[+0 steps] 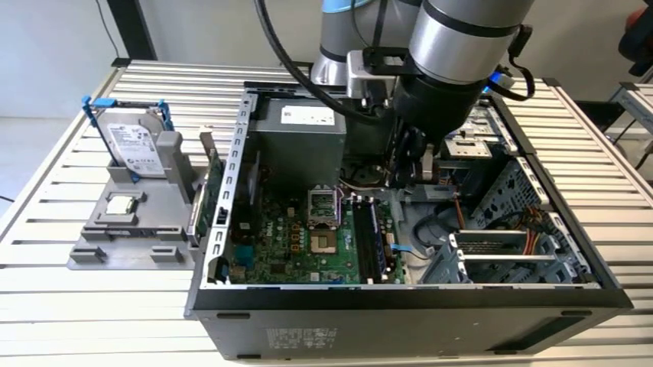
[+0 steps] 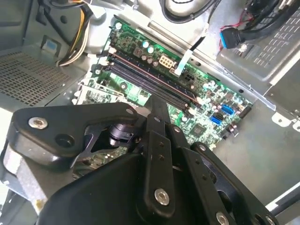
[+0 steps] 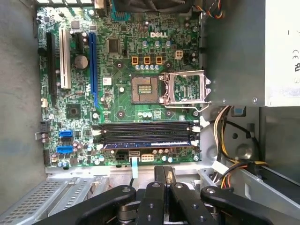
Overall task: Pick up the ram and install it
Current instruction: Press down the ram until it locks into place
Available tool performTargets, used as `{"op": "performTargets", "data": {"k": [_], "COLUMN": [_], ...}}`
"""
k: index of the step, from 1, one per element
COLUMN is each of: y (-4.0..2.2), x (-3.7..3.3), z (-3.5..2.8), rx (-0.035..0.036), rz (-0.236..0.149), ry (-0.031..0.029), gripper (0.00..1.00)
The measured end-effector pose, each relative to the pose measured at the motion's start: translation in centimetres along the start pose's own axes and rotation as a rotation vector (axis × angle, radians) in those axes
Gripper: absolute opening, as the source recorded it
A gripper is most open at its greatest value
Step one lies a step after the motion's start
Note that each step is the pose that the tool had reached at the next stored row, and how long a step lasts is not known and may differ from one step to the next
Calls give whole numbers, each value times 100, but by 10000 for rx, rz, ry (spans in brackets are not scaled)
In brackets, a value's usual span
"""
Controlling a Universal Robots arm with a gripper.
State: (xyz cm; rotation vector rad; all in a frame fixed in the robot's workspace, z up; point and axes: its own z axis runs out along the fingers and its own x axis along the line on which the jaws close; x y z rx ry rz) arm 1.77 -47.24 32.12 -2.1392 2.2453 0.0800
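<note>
Gripper (image 3: 164, 180) is closed, nothing held; ram (image 3: 149, 143) is seated in motherboard (image 3: 122, 70) slot just ahead of fingertips.

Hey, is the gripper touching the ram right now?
Apart. In the first wrist view, a strip of motherboard and metal case shows between the gripper and the ram, which sits in its slot.

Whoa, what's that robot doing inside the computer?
A robot arm is reaching down into an open computer case. Its gripper hangs just above the memory slots on the green motherboard, with its jaws closed and nothing in them. A long, thin ram stick sits in one of those slots, so that part looks already put in.
</note>
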Motion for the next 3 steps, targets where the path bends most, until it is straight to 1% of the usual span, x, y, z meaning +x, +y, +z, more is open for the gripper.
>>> {"op": "performTargets", "data": {"k": [3], "y": [0], "x": [0], "z": [0], "rx": [1], "rz": [15], "ry": [0], "gripper": [0]}}
